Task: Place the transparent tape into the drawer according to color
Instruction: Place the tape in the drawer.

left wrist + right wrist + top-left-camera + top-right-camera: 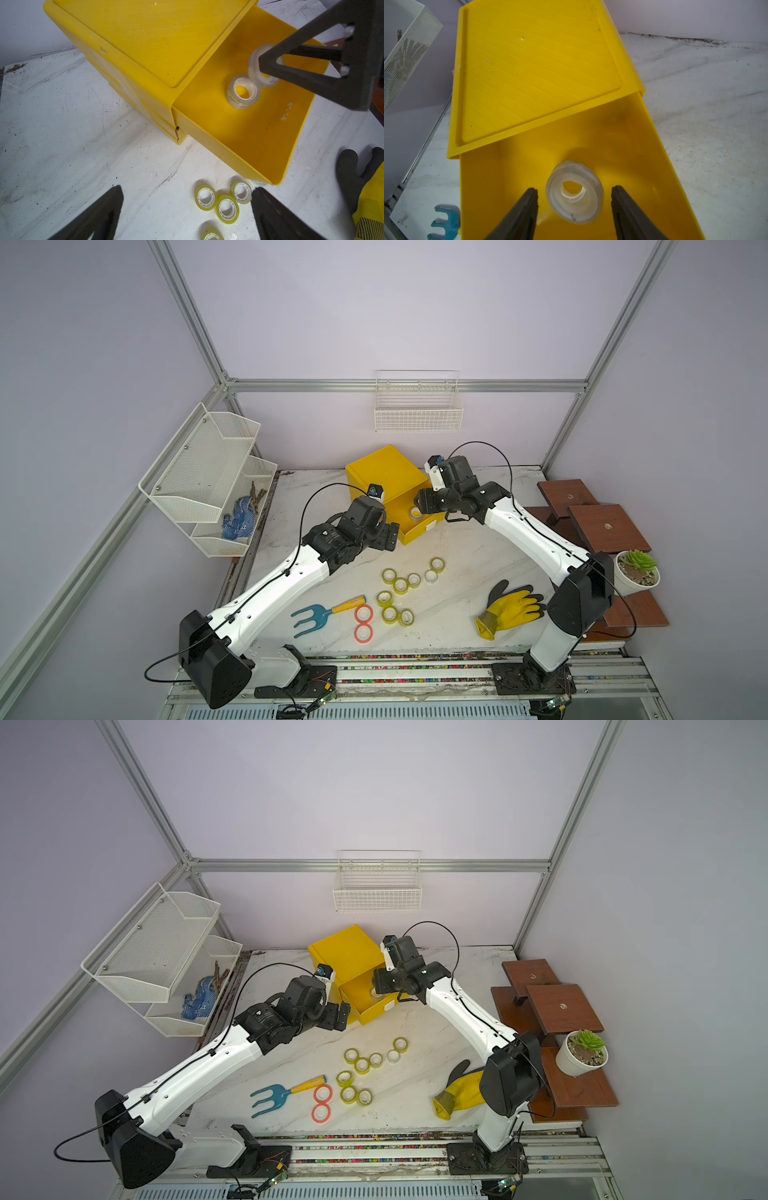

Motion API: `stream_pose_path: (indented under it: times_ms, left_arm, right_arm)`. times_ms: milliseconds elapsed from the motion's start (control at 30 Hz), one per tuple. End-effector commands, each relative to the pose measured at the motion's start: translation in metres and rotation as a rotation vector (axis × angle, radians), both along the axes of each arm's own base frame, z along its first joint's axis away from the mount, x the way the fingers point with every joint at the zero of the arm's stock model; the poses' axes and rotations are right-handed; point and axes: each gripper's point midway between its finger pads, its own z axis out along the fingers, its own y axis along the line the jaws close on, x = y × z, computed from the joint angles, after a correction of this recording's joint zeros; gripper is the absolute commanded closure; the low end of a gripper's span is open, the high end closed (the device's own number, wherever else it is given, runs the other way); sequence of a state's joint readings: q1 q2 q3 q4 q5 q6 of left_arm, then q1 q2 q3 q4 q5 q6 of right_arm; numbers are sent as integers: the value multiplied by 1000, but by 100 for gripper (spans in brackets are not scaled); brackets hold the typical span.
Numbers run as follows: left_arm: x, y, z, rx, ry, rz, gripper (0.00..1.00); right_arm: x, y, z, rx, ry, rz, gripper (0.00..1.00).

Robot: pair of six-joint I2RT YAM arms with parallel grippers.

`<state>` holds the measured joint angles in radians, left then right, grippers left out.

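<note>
The yellow cabinet [382,472] has its top drawer [415,531] pulled out. My right gripper [574,188] hangs over the drawer [477,187], open, with a clear-whitish tape roll [574,192] loose between its fingers and a gap on each side. In the left wrist view that roll [254,62] looks blurred, just above another clear roll [243,91] lying on the drawer floor. My left gripper [386,535] is open and empty, over the table left of the drawer. Several yellow-green rolls [400,585], one clear roll [431,576] and two pink rings [363,613] lie on the table.
A blue hand rake [322,614] lies left of the pink rings. A yellow-and-black glove [511,610] lies at the right. Brown wooden steps [602,526] with a potted plant [636,572] stand at the right edge. A white mesh rack [208,477] hangs on the left.
</note>
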<state>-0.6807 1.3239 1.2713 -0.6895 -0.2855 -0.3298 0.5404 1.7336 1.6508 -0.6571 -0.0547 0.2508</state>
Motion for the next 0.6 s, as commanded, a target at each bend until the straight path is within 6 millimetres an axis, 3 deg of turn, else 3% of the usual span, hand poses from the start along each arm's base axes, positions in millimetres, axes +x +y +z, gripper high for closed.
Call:
stream_pose_path:
  times_ms: [0, 167, 233, 267, 400, 567]
  left_arm:
    - [5, 1, 11, -16, -35, 11, 0]
    - [4, 1, 12, -19, -37, 10, 0]
    - [4, 2, 15, -21, -45, 11, 0]
    - [3, 3, 16, -24, -49, 13, 0]
    - [3, 3, 18, -25, -52, 10, 0]
    - [1, 4, 24, -38, -59, 13, 0]
  right_arm:
    - [-1, 0, 40, 26, -90, -9, 29]
    - [-16, -14, 63, 50, -130, -38, 28]
    - [-27, -21, 60, 58, -128, -47, 28]
    - [-38, -28, 68, 80, -149, -51, 28]
    - [-72, -42, 60, 130, -161, -34, 29]
    - [-111, -56, 24, 138, -88, -11, 32]
